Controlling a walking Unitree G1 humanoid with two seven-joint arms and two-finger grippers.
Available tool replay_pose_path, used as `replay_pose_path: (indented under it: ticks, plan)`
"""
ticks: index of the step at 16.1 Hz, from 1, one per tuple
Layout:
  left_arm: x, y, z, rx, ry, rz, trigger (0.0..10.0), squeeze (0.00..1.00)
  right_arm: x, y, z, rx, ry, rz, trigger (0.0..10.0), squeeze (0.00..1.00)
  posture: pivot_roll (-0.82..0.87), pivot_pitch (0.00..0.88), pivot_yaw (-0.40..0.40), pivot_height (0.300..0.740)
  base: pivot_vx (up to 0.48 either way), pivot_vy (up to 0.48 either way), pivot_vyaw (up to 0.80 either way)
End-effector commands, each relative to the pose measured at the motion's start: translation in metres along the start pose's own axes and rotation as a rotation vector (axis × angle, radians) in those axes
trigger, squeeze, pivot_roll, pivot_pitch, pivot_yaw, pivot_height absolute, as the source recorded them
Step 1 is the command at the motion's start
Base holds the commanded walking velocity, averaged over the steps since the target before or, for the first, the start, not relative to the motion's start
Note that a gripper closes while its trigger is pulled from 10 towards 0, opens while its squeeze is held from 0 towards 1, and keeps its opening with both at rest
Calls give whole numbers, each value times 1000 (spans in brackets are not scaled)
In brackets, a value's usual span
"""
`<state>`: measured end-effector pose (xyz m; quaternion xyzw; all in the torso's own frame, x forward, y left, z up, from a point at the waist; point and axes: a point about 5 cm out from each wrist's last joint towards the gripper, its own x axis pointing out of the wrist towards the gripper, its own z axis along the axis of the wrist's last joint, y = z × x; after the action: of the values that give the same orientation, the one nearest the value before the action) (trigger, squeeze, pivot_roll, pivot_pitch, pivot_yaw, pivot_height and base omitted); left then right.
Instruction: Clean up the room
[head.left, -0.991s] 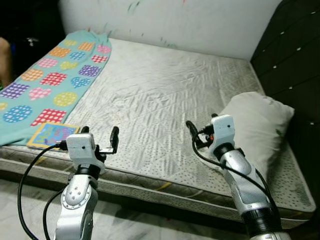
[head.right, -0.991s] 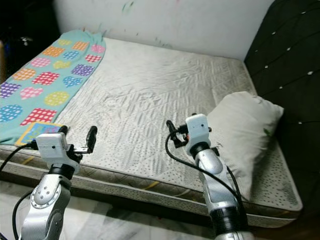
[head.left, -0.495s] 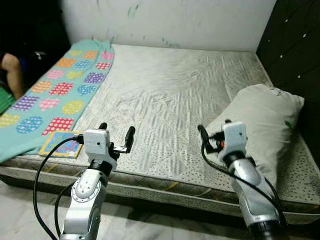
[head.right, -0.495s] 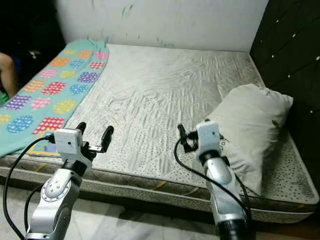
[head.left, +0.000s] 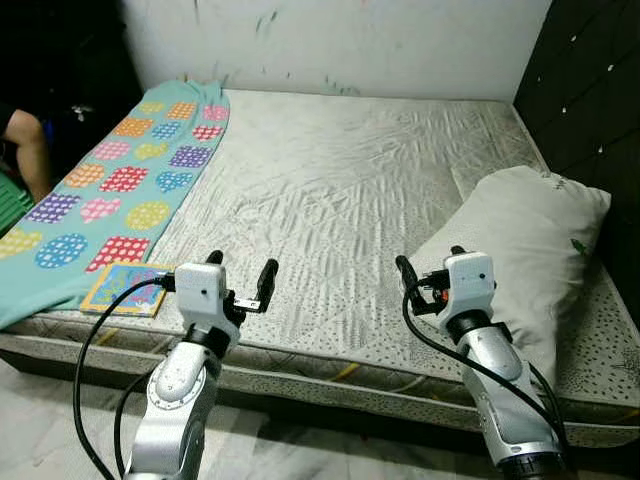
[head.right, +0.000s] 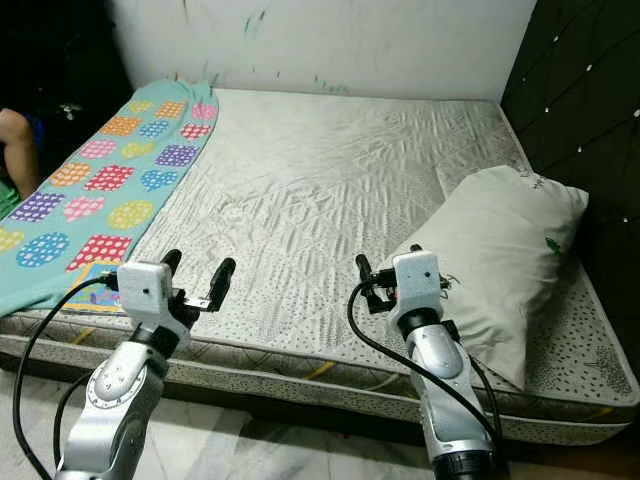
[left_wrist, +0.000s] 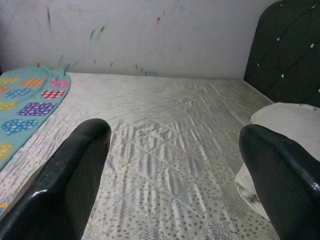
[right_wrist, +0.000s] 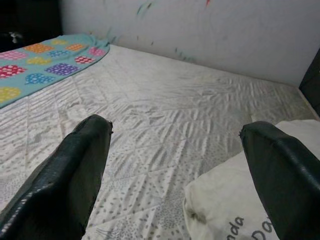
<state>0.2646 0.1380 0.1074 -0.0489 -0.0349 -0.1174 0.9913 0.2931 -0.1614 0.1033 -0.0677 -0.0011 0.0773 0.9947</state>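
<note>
**Both arms up at the bed edge**

Since a second ago the view has swung left, so more of the mattress (head.left: 330, 190) shows, and both grippers sit about as high as before. Left gripper (head.left: 240, 282) and right gripper (head.left: 428, 270) hover over the near edge, fingers spread, holding nothing. Pillow (head.left: 520, 250) lies just right of the right gripper. Patterned blanket (head.left: 110, 190) covers the left side, with a small colourful book (head.left: 125, 288) on its corner. A person's leg (head.left: 25, 150) is at far left.

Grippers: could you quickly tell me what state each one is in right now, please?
Left gripper: open, empty, above the mattress edge.
Right gripper: open, empty, beside the pillow.
</note>
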Motion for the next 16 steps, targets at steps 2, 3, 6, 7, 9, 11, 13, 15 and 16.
replay_pose_path:
  ticks: [2,3,6,7,9,11,13,15,16]
  plan:
    - [-2,0,7,9,-30,-17,10000,0,1,6,4,0,-9,21,10000,0,-60,36,18,740,397,0,0]
    - [-3,0,7,10,-28,-15,10000,0,2,7,5,2,-10,25,10000,0,-59,39,19,740,480,0,0]
    - [-5,0,5,9,-16,-18,10000,0,1,6,5,3,-7,24,10000,0,-58,48,27,740,386,0,0]
    - [-6,0,5,9,-13,-21,10000,0,0,6,5,3,-7,22,10000,0,-59,50,29,740,322,0,0]
    - [-5,-1,5,10,-9,-28,10000,0,-1,4,4,3,-2,13,10000,0,-59,54,33,740,322,0,0]
    - [-5,-1,5,11,-6,-32,10000,0,-2,4,4,2,-1,11,10000,0,-60,55,34,740,319,0,0]
    - [-5,-2,5,12,-8,-35,10000,0,-3,3,3,0,2,9,10000,0,-59,55,33,740,317,0,0]
    - [-5,0,3,-1,12,-5,10000,0,-3,2,2,-4,6,8,10000,0,-57,55,33,740,159,0,0]
    - [-4,0,3,1,13,-3,10000,0,-3,1,2,-6,7,7,10000,0,-57,56,33,740,0,0,0]
